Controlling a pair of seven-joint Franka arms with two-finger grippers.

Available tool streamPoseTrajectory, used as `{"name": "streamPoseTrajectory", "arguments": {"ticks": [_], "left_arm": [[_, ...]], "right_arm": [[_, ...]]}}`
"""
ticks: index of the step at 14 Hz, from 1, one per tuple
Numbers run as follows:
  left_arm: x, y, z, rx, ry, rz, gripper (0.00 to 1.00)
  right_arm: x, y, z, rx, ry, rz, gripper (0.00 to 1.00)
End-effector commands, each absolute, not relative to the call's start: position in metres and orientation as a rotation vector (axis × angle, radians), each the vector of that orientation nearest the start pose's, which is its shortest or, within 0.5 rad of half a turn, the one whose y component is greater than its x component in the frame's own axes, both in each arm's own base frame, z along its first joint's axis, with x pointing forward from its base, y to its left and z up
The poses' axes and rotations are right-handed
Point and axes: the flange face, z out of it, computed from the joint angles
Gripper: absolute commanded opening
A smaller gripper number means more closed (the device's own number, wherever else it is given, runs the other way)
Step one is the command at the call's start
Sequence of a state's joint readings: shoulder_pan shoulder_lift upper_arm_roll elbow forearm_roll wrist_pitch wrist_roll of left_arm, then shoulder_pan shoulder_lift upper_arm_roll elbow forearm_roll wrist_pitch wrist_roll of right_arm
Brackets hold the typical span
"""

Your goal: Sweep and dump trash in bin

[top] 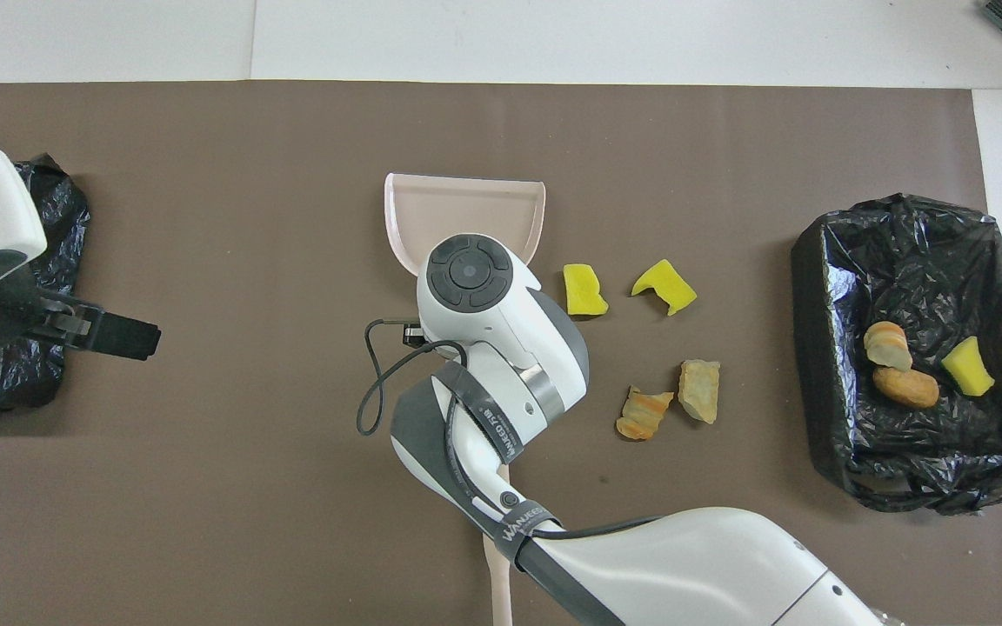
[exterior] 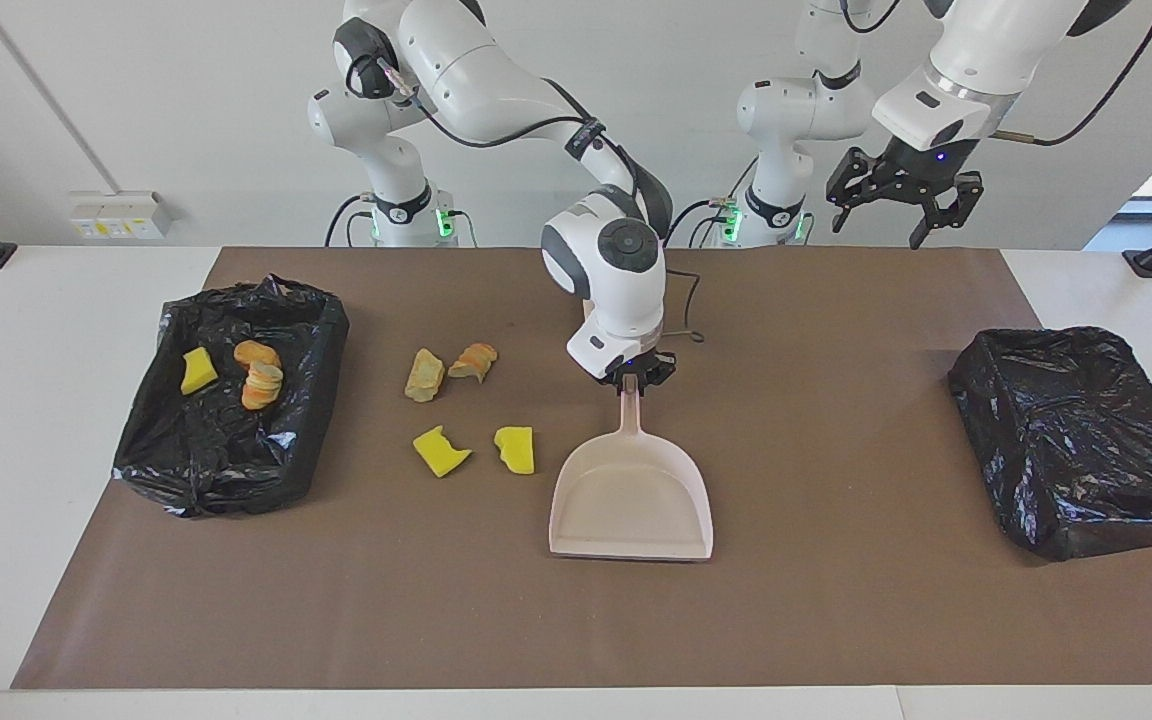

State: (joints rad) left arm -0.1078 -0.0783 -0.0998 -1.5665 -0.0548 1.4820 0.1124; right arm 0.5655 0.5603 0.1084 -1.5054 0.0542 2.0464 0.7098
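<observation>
Here we see the right gripper [exterior: 633, 381] clamped shut on the handle of the pink-beige dustpan [exterior: 633, 500], whose pan lies flat on the brown mat [exterior: 836, 620] near its middle, open mouth facing the mat's edge farthest from the robots. Four chunks of trash [exterior: 474, 412] lie loose on the mat just beside the pan, toward the right arm's end of the table; three more already sit in the black-lined bin [exterior: 231, 395] at that end. We judge the sweep half done: the pan is being set down to be let go. Next, we reckon, the right gripper must open and let go of the handle. The left gripper [exterior: 901, 205] waits, jaws wide and empty, above the mat's corner nearest its base, by the second bin [exterior: 1076, 440].
</observation>
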Motion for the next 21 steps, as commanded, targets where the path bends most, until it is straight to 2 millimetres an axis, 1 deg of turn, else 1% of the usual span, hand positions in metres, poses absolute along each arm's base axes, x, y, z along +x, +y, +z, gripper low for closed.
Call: {"name": "streamPoseTrajectory", "arguments": {"ticks": [1,2,4,6,8,10,11,12,13,14,15,16,17,18,20,21], "left_arm": [[0.501,-0.103,0.661,-3.134,0.502,0.020,1.00],[0.501,-0.103,0.661,-3.134,0.502,0.020,1.00],[0.501,-0.102,0.661,-3.136,0.492,0.017,1.00],[0.502,-0.102,0.661,-3.137,0.485,0.015,1.00],[0.502,-0.103,0.661,-3.135,0.497,0.010,1.00],[0.502,-0.106,0.662,-3.133,0.511,-0.002,1.00],[0.502,-0.110,0.662,-3.132,0.526,-0.009,1.00],[0.503,-0.114,0.660,-3.133,0.523,-0.006,1.00],[0.504,-0.118,0.659,-3.130,0.530,-0.013,1.00],[0.506,-0.121,0.658,-3.132,0.530,-0.028,1.00],[0.507,-0.130,0.655,-3.129,0.553,-0.039,1.00],[0.506,-0.144,0.651,-3.123,0.592,-0.053,1.00],[0.509,-0.150,0.645,-3.123,0.599,-0.070,1.00],[0.512,-0.159,0.637,-3.125,0.600,-0.076,1.00],[0.519,-0.185,0.622,-3.144,0.546,-0.093,1.00],[0.521,-0.203,0.614,-3.154,0.524,-0.102,1.00]], "right_arm": [[0.557,0.427,0.341,-3.103,0.128,0.125,0.32],[0.559,0.424,0.343,-3.114,0.111,0.113,0.75],[0.562,0.421,0.351,-3.116,0.102,0.097,1.00],[0.564,0.422,0.362,-3.116,0.083,0.099,1.00],[0.565,0.421,0.366,-3.115,0.083,0.095,1.00],[0.558,0.418,0.383,-3.132,0.077,0.122,1.00],[0.552,0.421,0.390,-3.136,0.068,0.135,1.00],[0.547,0.421,0.405,-3.128,0.070,0.129,1.00],[0.543,0.414,0.429,-3.116,0.091,0.108,1.00],[0.533,0.407,0.443,-3.123,0.093,0.134,1.00],[0.523,0.401,0.457,-3.135,0.093,0.153,1.00],[0.510,0.400,0.463,-3.145,0.086,0.163,1.00],[0.501,0.398,0.466,-3.149,0.099,0.165,1.00],[0.488,0.402,0.464,-3.159,0.121,0.179,1.00],[0.458,0.411,0.462,-3.144,0.131,0.233,1.00],[0.443,0.415,0.460,-3.136,0.119,0.262,1.00]]}}
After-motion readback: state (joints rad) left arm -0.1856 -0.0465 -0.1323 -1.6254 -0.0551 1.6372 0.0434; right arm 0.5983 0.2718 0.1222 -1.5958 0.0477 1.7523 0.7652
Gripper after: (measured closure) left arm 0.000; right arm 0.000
